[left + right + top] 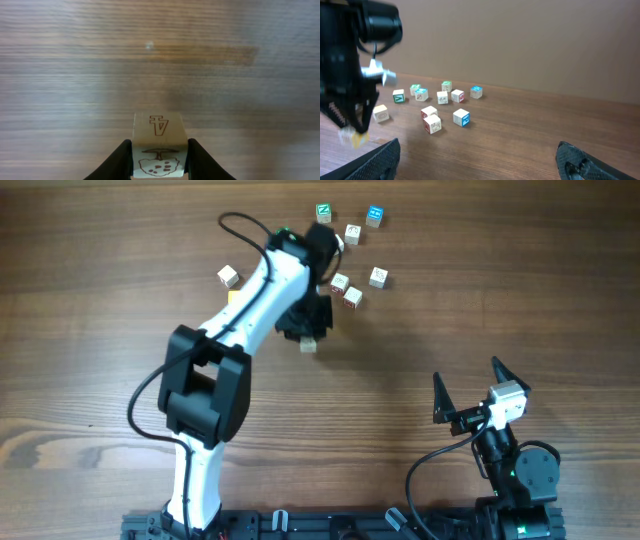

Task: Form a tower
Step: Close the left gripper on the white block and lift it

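Over a bare patch of table [500, 270], just to the near side of the scattered pile, the left pincer [159, 148] is clamped on one pale cube [158, 126]. Its fingers press the two side faces, and the brown-drawn faces show toward the wrist camera. The right pincer [466, 375] sits wide open down by the near edge, holding nothing.

Thing is, I can't find any tower yet. No view shows a stack, only singles lying one-high. The loose cubes [352, 232] are all beyond the held cube, toward the far side and mostly a little to the right. Two cubes sit off on the left of the arm.

So the relation that matters, imo: straight below the held cube there's nothing but wood. If this one is meant as the base, I'd guess it just goes straight down. If it's meant to sit on another, the nearest candidates are the pair of cubes [346, 289] just beyond it to the right.

A cube has no long axis, so what counts is keeping its faces square to whatever ends up underneath. From the wrist view it looks lined up with the wood grain. The left arm is far nearer to everything, and the right one is well apart from all of it.
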